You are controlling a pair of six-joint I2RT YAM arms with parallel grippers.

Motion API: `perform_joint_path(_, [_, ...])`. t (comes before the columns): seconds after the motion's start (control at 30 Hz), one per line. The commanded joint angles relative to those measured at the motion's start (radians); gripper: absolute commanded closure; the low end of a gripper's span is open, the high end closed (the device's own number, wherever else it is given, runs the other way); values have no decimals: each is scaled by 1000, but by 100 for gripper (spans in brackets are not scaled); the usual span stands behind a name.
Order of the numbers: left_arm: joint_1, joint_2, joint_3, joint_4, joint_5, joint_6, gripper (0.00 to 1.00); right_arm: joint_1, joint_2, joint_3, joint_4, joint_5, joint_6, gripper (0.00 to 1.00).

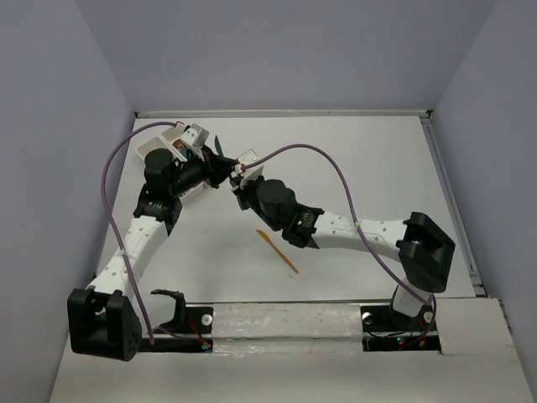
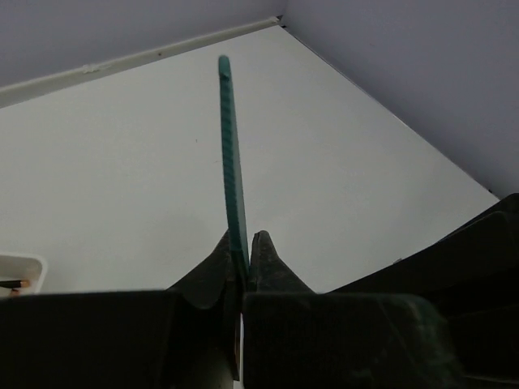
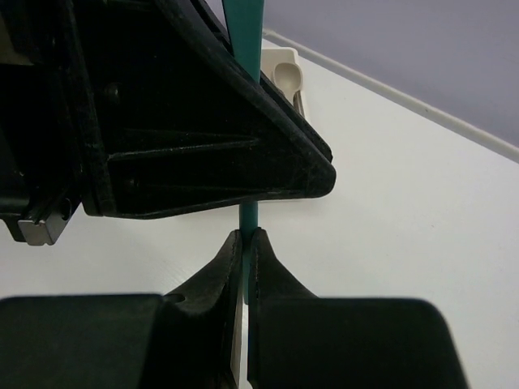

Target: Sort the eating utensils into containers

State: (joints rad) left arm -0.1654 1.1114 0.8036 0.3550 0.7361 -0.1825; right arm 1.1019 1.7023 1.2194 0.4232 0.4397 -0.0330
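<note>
A teal knife is held in the air between my two grippers. My left gripper is shut on it; in the left wrist view the knife stands up from the closed fingers. My right gripper is also shut on the same knife, just below the left gripper's body, with the fingertips pressed together on it. An orange knife lies on the table in front of the arms. The white trays sit at the back left, mostly hidden by the left arm.
A tray end with a cream spoon in it shows behind the left gripper in the right wrist view. A tray corner shows at the left edge of the left wrist view. Purple cables arc over both arms.
</note>
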Motion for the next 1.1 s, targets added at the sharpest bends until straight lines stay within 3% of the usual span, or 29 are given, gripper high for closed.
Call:
perform_joint_path(0.0, [29,1,-9,33,-67,15,100,7,-21,31,72,-4,4,100])
perform_joint_path(0.07, [50,4,-3,29,-78,9,100,7,-17,34,45,13,2,100])
perform_joint_path(0.1, [67,7,2,24,-78,8,100,7,-16,41,-5,36,16,83])
perform_joint_path(0.13, [85,13,3,24,-78,6,100,7,-18,46,-6,42,27,83])
perform_joint_path(0.17, [145,21,5,22,-67,-1,100,-2,-32,46,-77,44,33,40])
perform_joint_path(0.23, [231,51,5,39,-58,-5,100,-11,-53,29,-202,31,108,15])
perform_joint_path(0.27, [307,67,5,47,-70,-12,100,-11,-78,19,-242,30,126,13])
perform_joint_path(0.33, [371,131,11,71,-75,-21,100,-11,-102,-12,-370,27,183,12])
perform_joint_path(0.43, [446,255,52,107,-84,-44,100,-11,-159,-102,-420,42,258,11])
perform_joint_path(0.67, [468,577,232,130,-161,-86,100,-11,-248,-239,-546,97,407,11])
perform_joint_path(0.87, [468,686,272,171,-225,-87,100,-11,-205,-287,-705,-65,464,14])
perform_joint_path(1.07, [471,771,279,161,-247,-78,67,-11,-125,-305,-782,-153,535,15])
